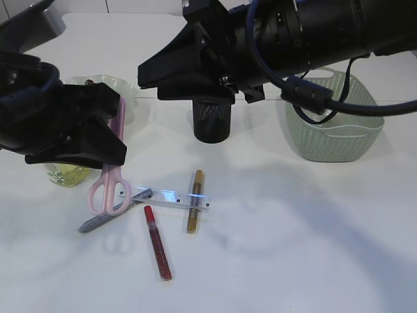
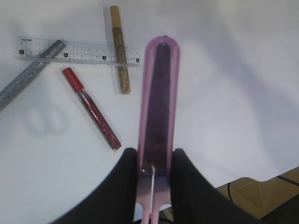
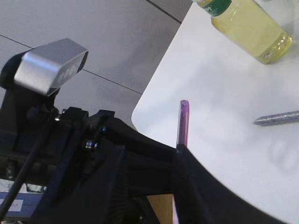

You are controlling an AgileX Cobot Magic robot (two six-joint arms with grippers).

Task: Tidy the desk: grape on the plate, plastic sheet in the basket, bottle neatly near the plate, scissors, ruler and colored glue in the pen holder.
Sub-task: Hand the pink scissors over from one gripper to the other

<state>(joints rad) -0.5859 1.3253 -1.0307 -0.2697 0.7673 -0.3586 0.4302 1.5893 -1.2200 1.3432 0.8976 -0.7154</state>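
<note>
The left gripper [image 2: 154,163] is closed on the scissors [image 1: 109,175], and its two black fingers [image 2: 187,182] press on both sides of the pink sheath near the handles. In the exterior view the scissors hang from this gripper with the pink handles down, well above the white table [image 1: 293,248], and the sheathed blade points up between the fingers. The right gripper [image 1: 195,72] is high above the middle of the table; its jaws stand partly open, and they hold nothing. In the right wrist view only the thin pink tip of the scissors is seen beside the black arm parts. Under the scissors handles lies the clear ruler [image 1: 172,199], and a silver glue pen [image 1: 111,212] lies with its upper end on the left part of the ruler. A gold glue pen [image 1: 194,202] lies across the right part of the ruler. A red glue pen [image 1: 157,242] lies just in front of the ruler, apart from it. Behind these things stands the black pen holder [image 1: 211,120], upright. The green basket [image 1: 335,134] stands well to the right. The bottle [image 3: 247,25] with yellow liquid stands at the left, partly hidden behind the left arm, near the pale green plate [image 1: 133,91].
</note>
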